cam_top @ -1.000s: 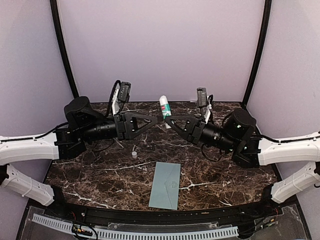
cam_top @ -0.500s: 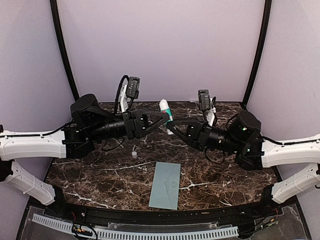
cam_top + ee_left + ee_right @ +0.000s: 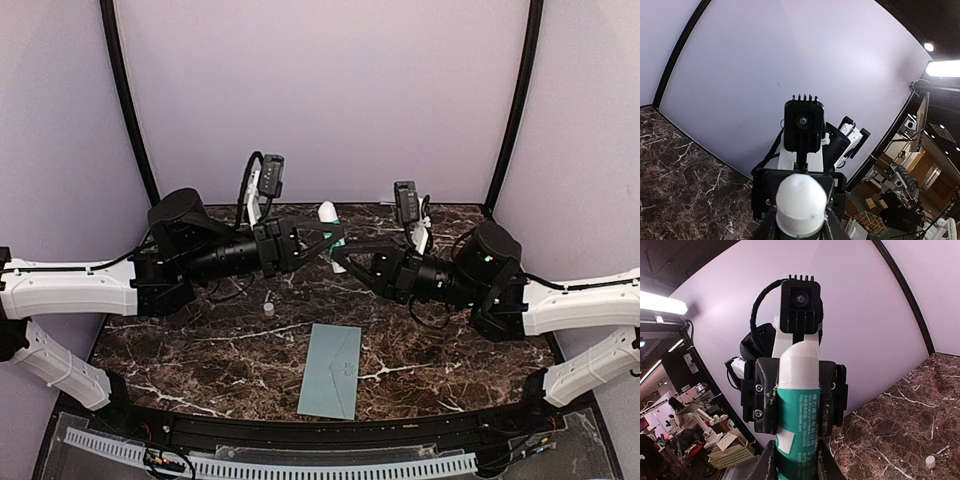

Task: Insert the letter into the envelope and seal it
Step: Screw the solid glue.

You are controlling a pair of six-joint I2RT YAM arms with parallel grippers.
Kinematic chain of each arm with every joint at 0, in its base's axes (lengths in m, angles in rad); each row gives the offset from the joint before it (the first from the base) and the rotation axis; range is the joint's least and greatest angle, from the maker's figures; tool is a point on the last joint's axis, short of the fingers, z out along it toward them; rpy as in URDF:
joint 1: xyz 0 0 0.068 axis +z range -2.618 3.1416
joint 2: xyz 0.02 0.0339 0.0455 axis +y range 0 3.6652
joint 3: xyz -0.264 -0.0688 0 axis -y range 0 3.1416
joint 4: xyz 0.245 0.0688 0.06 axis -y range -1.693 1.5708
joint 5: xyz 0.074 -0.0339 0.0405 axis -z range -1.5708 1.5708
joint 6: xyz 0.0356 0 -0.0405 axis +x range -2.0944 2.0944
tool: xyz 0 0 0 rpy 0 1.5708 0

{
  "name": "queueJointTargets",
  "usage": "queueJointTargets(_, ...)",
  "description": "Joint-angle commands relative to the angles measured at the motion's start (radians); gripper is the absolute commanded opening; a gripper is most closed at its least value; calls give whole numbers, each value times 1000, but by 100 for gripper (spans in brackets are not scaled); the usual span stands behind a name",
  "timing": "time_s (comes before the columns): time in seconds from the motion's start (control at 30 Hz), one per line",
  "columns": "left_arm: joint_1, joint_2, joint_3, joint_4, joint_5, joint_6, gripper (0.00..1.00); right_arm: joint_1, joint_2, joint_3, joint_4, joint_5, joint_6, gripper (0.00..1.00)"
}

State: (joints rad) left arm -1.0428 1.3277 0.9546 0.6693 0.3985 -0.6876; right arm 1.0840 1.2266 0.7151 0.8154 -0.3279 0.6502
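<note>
On the left part of the desk (image 3: 170, 350) lies a small white cap (image 3: 268, 310), apart from everything else. Above it, the left end effector (image 3: 328, 237) reaches toward the middle and pinches the teal body just below the white rounded end of the glue stick (image 3: 327, 213). In the left wrist view its two fingers sit against both sides of the teal body below that end.

The stick is held in the air between the two arms. It is a stiff, smooth, round plastic tube and surely light, so I think it can turn or slip in a weak grip. A hold across its middle seems the safest.

The envelope (image 3: 332, 370) lies flat on the desk near the front edge, just below the raised stick and touched by nothing. It is thin, light paper and will bend easily. On this smooth surface it will probably slide rather than lift, so I would take it by one edge or by the flap. I cannot tell if the flap is already glued. The letter shows in no view.

The right end effector (image 3: 340, 258) pinches the teal body of the stick.
</note>
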Motion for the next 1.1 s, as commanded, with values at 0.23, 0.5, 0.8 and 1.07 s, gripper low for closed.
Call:
queueJointTargets(0.23, -6, -20, 27, -26, -21, 5, 0, 6, -18, -15, 9, 30, -9, 19)
queueJointTargets(0.5, -6, -45, 18, -39, -19, 12, 0, 2, -73, -60, -10, 22, -28, 59)
queueJointTargets(0.8, -5, -45, 27, 12, 121, -3, 0, -13, -74, -22, -58, -229, -30, 56)
queueJointTargets(1.07, -5, -30, 33, 44, 179, -35, 0, -13, -41, 11, -41, -283, -23, 35)
